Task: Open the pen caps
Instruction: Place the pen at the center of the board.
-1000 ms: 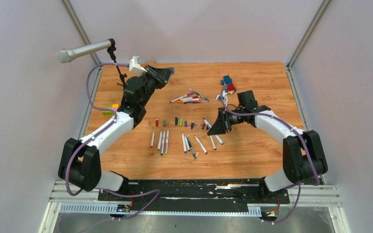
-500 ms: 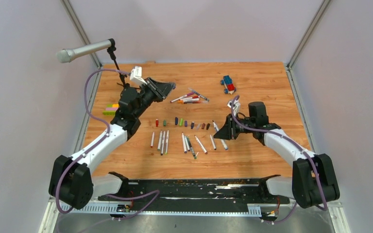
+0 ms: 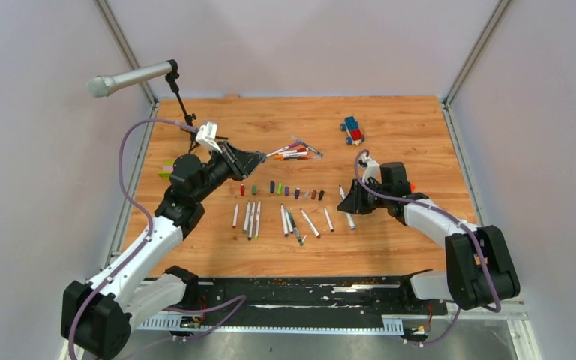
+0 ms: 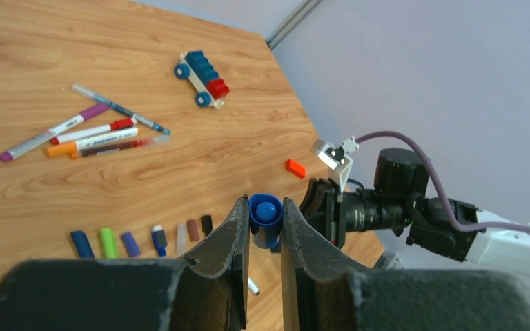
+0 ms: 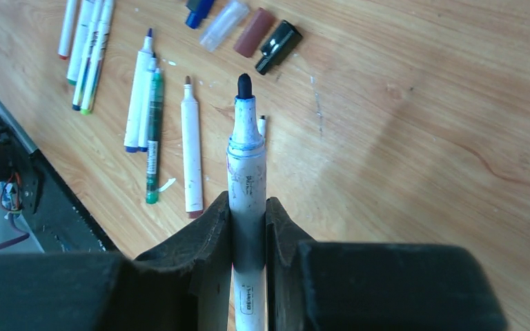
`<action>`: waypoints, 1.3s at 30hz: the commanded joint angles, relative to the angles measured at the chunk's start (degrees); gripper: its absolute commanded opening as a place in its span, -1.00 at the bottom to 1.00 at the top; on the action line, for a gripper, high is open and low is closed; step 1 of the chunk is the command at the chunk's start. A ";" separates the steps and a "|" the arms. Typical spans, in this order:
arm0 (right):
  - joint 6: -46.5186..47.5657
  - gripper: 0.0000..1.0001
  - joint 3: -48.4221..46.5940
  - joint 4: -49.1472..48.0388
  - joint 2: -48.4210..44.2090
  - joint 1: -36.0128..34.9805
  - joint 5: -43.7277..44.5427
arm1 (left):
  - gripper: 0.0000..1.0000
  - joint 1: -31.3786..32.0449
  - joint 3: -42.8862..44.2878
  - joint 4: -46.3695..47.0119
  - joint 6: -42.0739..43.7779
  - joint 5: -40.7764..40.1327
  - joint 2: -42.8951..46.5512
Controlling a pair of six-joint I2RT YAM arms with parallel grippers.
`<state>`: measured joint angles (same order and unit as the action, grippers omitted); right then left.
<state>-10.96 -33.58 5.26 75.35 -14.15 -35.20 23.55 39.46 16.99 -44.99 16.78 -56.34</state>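
Observation:
My left gripper is shut on a blue pen cap and holds it above the table; the cap sits between the fingertips in the left wrist view. My right gripper is shut on an uncapped white pen with a dark tip that points past the fingers. It hangs just right of a row of loose pen caps. Several uncapped pens lie in a row below the caps. A cluster of capped pens lies farther back.
A blue-and-red toy car stands at the back right. A small orange block lies by the right arm. A green-yellow brick bar is at the left edge, partly behind the left arm. A microphone overhangs the back left corner.
My left arm has swung from the back of the table toward the middle, lowering its gripper. My right gripper has come down toward the table, the pen still in it.

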 commanded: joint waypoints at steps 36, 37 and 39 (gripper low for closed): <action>-3.26 -0.62 0.54 0.43 9.05 -0.70 7.30 | -0.99 0.05 -8.66 1.61 -1.07 4.47 5.22; -3.15 -0.61 0.53 0.45 8.96 -0.66 7.48 | -0.99 0.01 -8.59 1.64 -1.13 4.54 5.25; -3.10 -0.58 0.53 0.45 8.87 -0.70 7.60 | -0.99 0.00 -8.33 1.56 -1.18 4.65 5.23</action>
<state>-14.81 -32.05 4.71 83.59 -14.55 -31.33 23.55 30.13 15.73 -45.69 20.51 -51.22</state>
